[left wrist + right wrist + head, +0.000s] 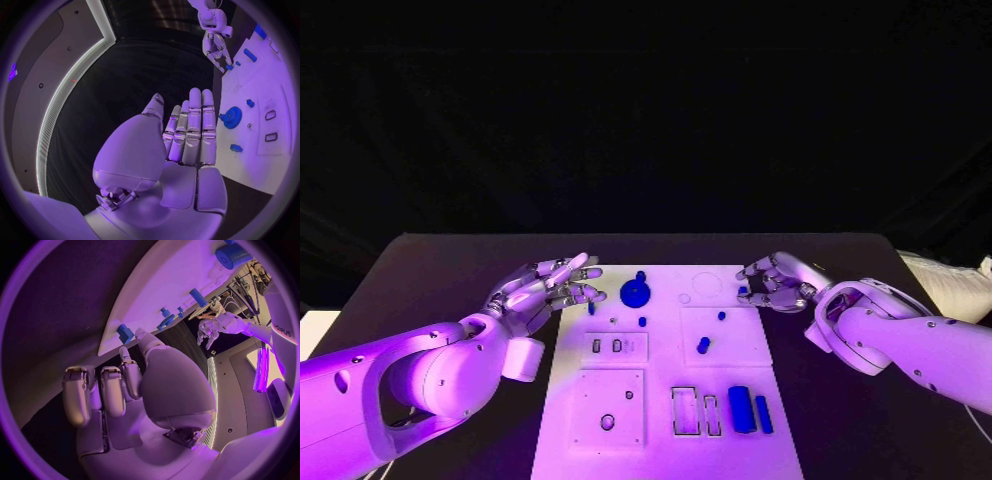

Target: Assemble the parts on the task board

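Note:
The white task board [668,440] lies in the middle of the black table. A blue gear [635,293] [231,117] stands near its far left, with small blue parts [704,345] scattered round the board's middle. My left hand [545,287] [187,140] hovers at the board's far left edge with its fingers straight and apart, holding nothing. My right hand [777,283] [134,385] is at the far right edge with its fingers curled. Its thumb and a fingertip are near a small blue part [743,292] [125,333] that sits at the board's rim.
Two long blue parts [750,411] lie side by side at the board's near right, beside rectangular slots [685,410]. A pale object [956,285] sits past the table's right edge. Bare table lies to both sides of the board.

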### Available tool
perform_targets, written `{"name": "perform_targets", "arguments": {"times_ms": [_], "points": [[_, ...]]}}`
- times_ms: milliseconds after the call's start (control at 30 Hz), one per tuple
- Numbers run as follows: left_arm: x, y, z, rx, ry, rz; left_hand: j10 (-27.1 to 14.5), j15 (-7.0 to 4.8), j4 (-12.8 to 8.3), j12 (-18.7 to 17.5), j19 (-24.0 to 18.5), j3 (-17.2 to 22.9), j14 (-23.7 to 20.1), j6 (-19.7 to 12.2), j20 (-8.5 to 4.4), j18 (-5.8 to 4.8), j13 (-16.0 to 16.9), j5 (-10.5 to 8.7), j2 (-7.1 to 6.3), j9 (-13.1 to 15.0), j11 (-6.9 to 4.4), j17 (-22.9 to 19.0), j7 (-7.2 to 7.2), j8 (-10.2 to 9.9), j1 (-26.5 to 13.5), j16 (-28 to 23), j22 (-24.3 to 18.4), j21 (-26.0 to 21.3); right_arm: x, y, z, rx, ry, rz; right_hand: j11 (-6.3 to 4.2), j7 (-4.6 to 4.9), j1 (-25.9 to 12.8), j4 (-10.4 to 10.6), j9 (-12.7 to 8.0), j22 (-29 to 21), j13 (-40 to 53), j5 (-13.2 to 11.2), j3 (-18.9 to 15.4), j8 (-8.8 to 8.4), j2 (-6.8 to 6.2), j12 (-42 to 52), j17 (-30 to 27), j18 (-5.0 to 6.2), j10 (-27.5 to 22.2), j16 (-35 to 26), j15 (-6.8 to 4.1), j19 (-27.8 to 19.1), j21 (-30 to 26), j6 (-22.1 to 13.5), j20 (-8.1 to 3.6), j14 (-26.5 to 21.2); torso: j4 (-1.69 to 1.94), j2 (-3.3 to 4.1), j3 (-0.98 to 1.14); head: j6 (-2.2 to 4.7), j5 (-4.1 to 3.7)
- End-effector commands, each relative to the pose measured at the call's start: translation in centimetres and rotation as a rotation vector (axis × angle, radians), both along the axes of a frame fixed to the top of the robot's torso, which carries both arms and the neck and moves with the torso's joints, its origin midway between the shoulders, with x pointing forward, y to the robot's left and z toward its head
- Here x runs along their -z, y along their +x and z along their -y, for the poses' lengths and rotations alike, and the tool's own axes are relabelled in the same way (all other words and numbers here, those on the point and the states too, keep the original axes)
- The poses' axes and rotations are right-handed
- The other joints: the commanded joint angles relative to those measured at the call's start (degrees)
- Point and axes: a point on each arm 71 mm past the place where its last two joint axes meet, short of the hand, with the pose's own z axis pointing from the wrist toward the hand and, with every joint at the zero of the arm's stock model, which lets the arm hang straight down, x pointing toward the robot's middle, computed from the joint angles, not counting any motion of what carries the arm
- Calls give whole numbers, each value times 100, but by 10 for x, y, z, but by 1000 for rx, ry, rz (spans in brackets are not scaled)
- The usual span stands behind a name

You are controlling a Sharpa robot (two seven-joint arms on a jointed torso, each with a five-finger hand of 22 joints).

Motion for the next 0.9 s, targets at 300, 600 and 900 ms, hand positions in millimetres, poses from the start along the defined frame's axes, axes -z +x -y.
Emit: {"name": "perform_targets", "arguments": {"times_ms": [300,600,900], "points": [[-1,0,2,8,-10,6,-18,-2,-35,-16,-25,-14,-52,-26,-6,11,2,11,33,2,-9,9,12,-40,40,-18,-7,-25,3,2,-3,-19,-16,-6,-49,-26,38,-60,44,767,497,28,-13,96,132,54,1035,-46,38,29,-8,174,23,234,20,496,-8,-9,-2,-38,9],[-1,0,1,7,-10,6,-18,-2,-35,-16,-25,-14,-52,-26,-6,11,2,11,33,2,-9,9,12,-40,40,-18,-7,-25,4,1,-3,-24,-24,-8,-54,-31,37,-64,48,773,510,27,-15,102,136,70,1040,-47,48,31,-12,177,26,256,17,498,-12,-10,3,-46,8],[-1,0,1,7,-9,6,-18,-2,-35,-16,-25,-14,-52,-26,-6,11,2,11,33,2,-9,9,12,-40,40,-18,-7,-25,5,1,-3,-25,-28,-12,-56,-34,34,-67,49,774,518,24,-19,104,133,79,1052,-48,54,37,-14,178,26,265,15,500,-7,-7,1,-55,2]]}}
